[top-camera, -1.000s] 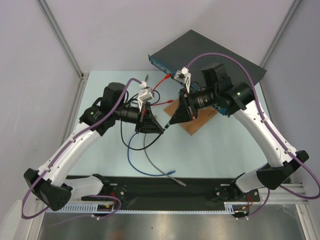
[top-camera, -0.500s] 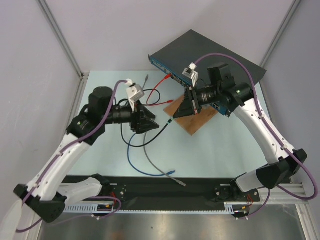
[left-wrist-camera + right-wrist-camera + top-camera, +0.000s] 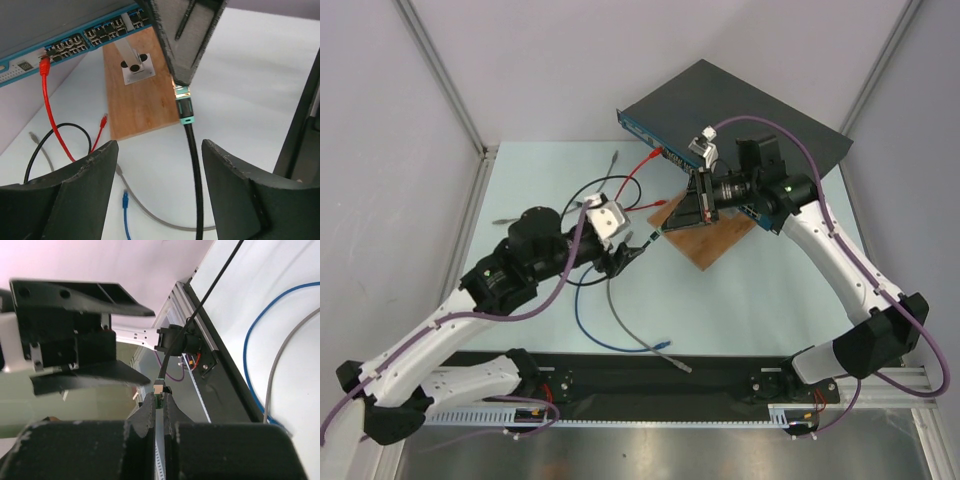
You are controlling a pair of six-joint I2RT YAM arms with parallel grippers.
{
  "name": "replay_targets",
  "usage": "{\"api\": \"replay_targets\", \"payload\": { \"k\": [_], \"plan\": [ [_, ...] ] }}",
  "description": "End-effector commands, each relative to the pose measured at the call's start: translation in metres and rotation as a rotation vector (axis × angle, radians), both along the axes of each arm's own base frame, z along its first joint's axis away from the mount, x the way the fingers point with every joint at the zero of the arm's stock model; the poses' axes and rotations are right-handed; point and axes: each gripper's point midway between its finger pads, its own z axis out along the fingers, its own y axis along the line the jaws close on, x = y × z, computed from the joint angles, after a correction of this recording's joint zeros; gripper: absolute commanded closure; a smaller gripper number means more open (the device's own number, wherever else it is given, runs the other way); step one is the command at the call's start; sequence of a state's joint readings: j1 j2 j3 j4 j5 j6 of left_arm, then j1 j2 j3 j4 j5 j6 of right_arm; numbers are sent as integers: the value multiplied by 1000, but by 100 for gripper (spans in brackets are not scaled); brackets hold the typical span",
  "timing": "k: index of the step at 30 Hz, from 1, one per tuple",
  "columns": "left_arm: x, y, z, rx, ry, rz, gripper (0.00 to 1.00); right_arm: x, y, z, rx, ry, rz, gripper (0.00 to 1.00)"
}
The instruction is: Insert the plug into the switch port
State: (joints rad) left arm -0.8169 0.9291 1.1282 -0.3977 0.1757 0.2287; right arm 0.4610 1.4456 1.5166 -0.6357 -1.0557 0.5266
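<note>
The plug [image 3: 183,104], teal-booted on a black cable [image 3: 194,170], is pinched at its tip by my right gripper [image 3: 658,234], which is shut on it above the near-left corner of the wooden board [image 3: 705,238]. The right wrist view shows the plug [image 3: 159,388] between closed pads. My left gripper [image 3: 628,254] stands open just left of the plug; the cable runs between its spread fingers [image 3: 85,195] without touching them. The switch [image 3: 740,105] lies at the back, its blue port strip [image 3: 90,37] facing the board, with a red cable [image 3: 47,90] plugged in.
A metal bracket [image 3: 135,70] is screwed to the board. Loose blue [image 3: 588,325] and grey [image 3: 630,330] cables lie on the table between the arms, and a black loop [image 3: 590,200] and a red lead [image 3: 645,203] lie left of the board.
My left gripper has let go of the plug, opened and moved slightly toward the back. My right gripper has shut on the plug and holds it beside the board.
</note>
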Motion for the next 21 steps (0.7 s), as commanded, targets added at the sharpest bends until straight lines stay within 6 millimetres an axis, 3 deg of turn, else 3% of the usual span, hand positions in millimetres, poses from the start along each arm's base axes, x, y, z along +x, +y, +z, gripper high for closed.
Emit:
{"api": "replay_targets", "payload": {
  "k": [1,5,16,21],
  "plan": [
    [10,-1,9,50,-122,63,27,-12,-2,23,58,-24,10,100],
    [6,-9,-4,103,-147,53,28,-12,-2,21,57,-19,4,100],
    [17,-19,-7,112,-132,78,41,-11,-1,18,63,0,6,100],
    [15,-23,-8,105,-129,65,57,-11,-2,17,61,9,3,100]
  ]
}}
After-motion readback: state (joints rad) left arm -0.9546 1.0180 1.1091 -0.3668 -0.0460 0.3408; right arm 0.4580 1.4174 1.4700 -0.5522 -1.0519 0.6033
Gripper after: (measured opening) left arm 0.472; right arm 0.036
